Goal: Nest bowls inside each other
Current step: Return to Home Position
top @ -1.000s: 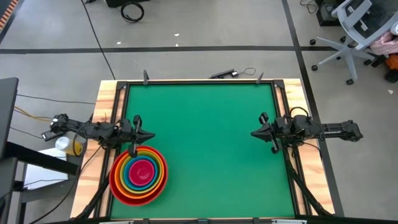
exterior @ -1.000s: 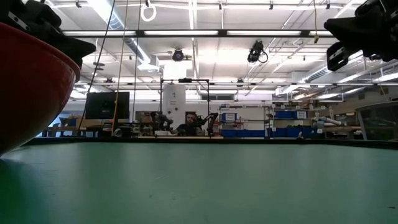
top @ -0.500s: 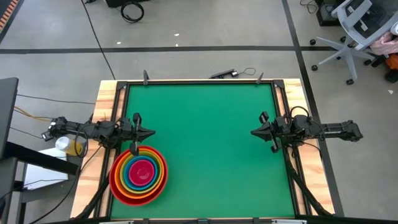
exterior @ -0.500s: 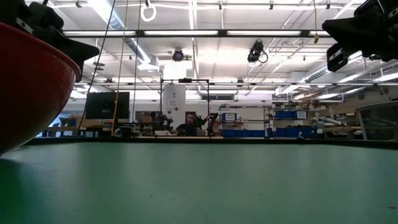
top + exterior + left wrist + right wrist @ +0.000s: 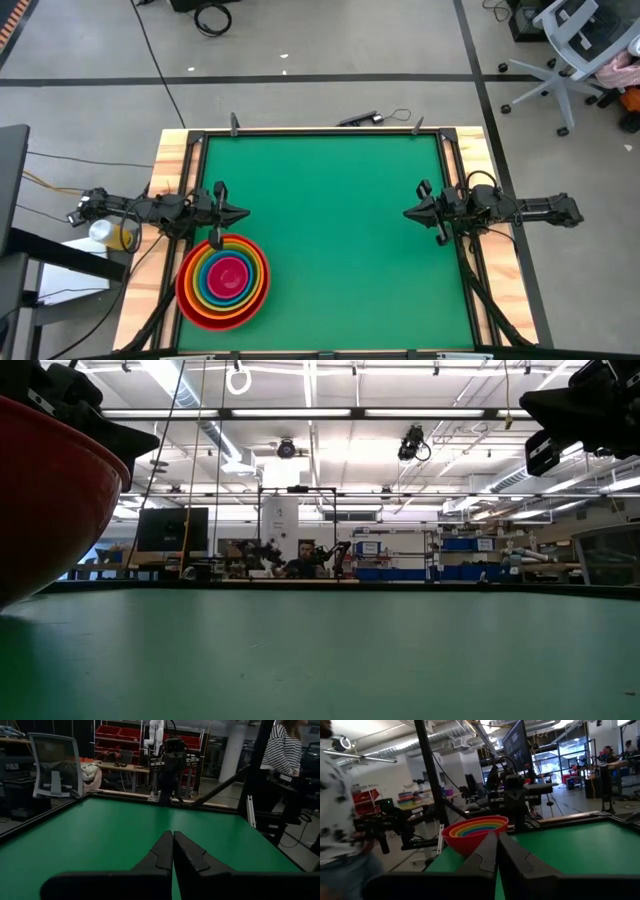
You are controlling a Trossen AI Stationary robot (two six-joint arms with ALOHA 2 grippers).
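Observation:
Several bowls [image 5: 222, 281] sit nested one inside another on the green table [image 5: 330, 230] at its near left. The red one is outermost, then orange, yellow-green and blue, with pink in the middle. The stack rests on the red bowl's base; its red wall [image 5: 45, 500] fills the low view's left, and the stack [image 5: 475, 831] also shows in the right wrist view. My left gripper [image 5: 244, 212] hovers shut just beyond the stack's far rim, pointing level across the table [image 5: 173, 836]. My right gripper [image 5: 407, 214] is shut at the right edge [image 5: 497, 836].
Wooden rails [image 5: 172, 170] frame the mat. A cable and a small tool [image 5: 375, 118] lie on the floor just beyond the far rail. A person in a striped top [image 5: 284, 745] stands beyond the right side, another person [image 5: 340, 820] beyond the left. The mat's middle is bare green.

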